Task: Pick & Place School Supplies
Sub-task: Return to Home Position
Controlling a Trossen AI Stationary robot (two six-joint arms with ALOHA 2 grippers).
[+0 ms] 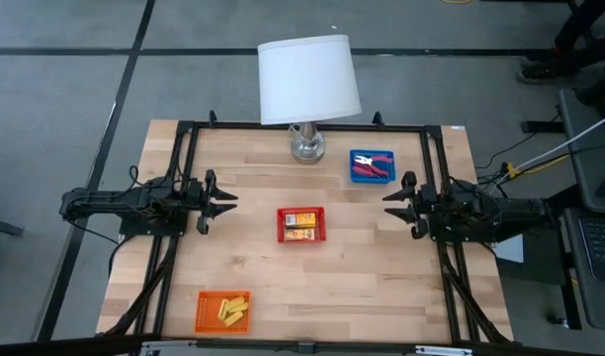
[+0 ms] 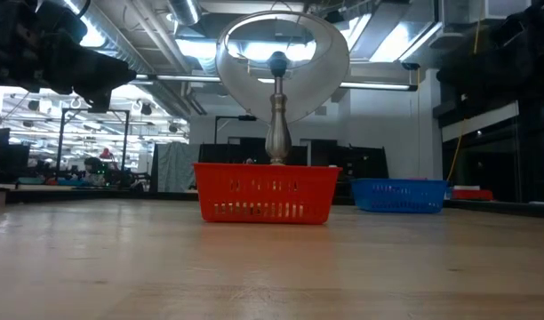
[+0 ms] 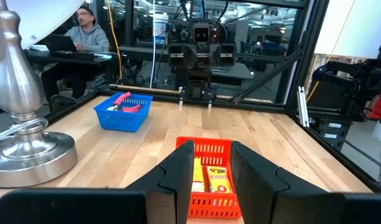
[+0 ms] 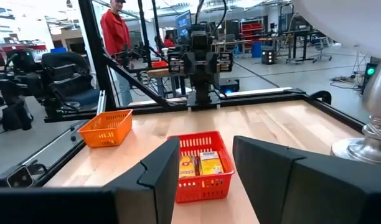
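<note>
The red tray (image 1: 300,224) sits mid-table and holds two orange-yellow oblong pieces (image 3: 211,177) (image 4: 200,165). Pale yellow blocks (image 1: 231,311) lie in the orange tray (image 1: 223,311) by the near left corner. The blue tray (image 1: 372,165) near the far edge holds the pink-handled tools (image 3: 124,102). My left gripper (image 1: 230,201) hovers open at the table's left side, pointing at the red tray. My right gripper (image 1: 389,205) hovers open at the right side, facing it.
A white-shaded lamp (image 1: 307,81) stands on its silver base (image 1: 306,147) at the far middle, close to the blue tray. A dark frame (image 1: 184,148) borders the table. People show in the room beyond. Bare wood (image 1: 362,287) lies near the front right.
</note>
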